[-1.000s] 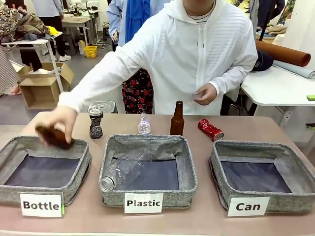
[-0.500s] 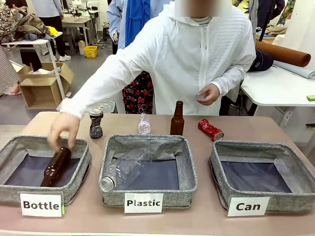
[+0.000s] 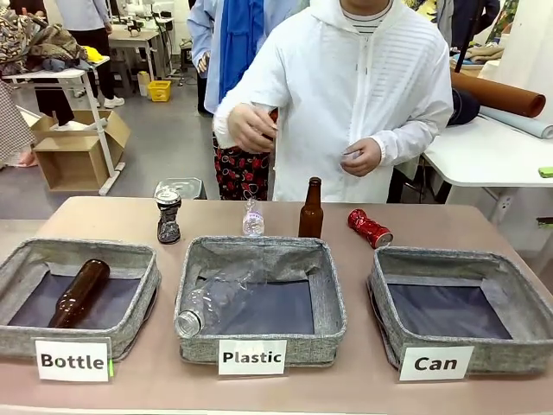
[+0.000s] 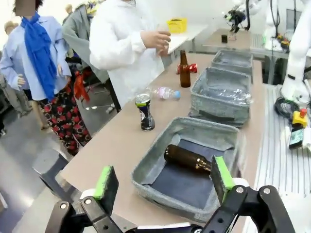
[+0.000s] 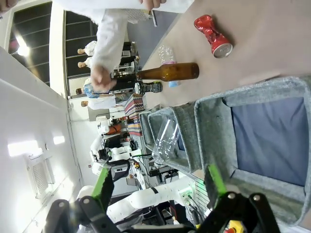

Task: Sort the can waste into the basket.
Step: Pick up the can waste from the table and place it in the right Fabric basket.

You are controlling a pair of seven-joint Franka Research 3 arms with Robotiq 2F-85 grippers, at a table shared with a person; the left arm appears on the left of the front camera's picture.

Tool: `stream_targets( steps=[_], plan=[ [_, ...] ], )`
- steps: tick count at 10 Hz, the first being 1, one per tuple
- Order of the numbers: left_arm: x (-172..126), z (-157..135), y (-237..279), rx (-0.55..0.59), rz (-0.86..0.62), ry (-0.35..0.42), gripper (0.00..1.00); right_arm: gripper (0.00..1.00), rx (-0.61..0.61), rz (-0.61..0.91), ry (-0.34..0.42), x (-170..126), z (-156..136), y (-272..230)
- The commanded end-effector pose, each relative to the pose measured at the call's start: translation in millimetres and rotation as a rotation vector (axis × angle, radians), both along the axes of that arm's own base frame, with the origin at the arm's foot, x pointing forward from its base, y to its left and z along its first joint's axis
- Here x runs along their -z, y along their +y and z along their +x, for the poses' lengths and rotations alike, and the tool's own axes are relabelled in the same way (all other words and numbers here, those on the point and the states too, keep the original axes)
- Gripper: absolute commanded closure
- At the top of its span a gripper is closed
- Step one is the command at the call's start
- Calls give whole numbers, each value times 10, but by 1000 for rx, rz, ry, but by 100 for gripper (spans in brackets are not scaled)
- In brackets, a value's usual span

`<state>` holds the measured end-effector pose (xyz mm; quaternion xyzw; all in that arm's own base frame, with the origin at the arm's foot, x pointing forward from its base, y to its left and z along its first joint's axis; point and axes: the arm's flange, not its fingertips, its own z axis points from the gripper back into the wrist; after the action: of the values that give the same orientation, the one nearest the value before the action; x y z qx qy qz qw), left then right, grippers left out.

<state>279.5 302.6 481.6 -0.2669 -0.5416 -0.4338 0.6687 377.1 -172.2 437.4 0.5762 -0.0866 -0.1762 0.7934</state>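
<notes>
A shiny red crushed can (image 3: 370, 228) lies on its side on the table just behind the grey felt basket labelled "Can" (image 3: 517, 347), whose dark floor holds nothing. A black crushed can (image 3: 168, 216) with silver ends stands upright behind the "Bottle" basket. The left wrist view has the black can (image 4: 144, 112) mid-table and the red can (image 4: 192, 68) far off by the Can basket (image 4: 235, 58). My left gripper (image 4: 163, 177) hangs open above the Bottle basket. My right gripper (image 5: 158, 180) is open over the Can basket (image 5: 211, 131), with the red can (image 5: 213, 34) beyond it.
A brown bottle (image 3: 79, 292) lies in the Bottle basket (image 3: 147, 290). A clear plastic bottle (image 3: 203, 311) lies in the Plastic basket (image 3: 328, 294). An upright brown bottle (image 3: 311, 209) stands and a small clear bottle (image 3: 253, 219) lies behind it. The person holds both hands at chest height.
The person laid the brown bottle in the Bottle basket, let go and drew that hand back up to the chest. Both grippers stayed open; only the left one moved.
</notes>
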Motion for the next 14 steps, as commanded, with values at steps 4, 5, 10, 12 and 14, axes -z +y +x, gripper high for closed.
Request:
stream_targets(
  steps=[4,5,10,12,14],
  plan=[
    [250,1606,-1607,146,375,135,0,0,-8,1,-16,-12,1,-11],
    [397,1798,-1803,165,417,137,0,0,-8,1,-16,-12,1,-11],
    [959,2236,-2475,237,461,160,0,0,-8,1,-16,-12,1,-11],
    [1200,2463,-2594,179,486,172,0,0,-8,1,-16,-12,1,-11],
    [1334,2773,-2836,164,395,90,0,0,-8,1,-16,-12,1,-11]
  ],
)
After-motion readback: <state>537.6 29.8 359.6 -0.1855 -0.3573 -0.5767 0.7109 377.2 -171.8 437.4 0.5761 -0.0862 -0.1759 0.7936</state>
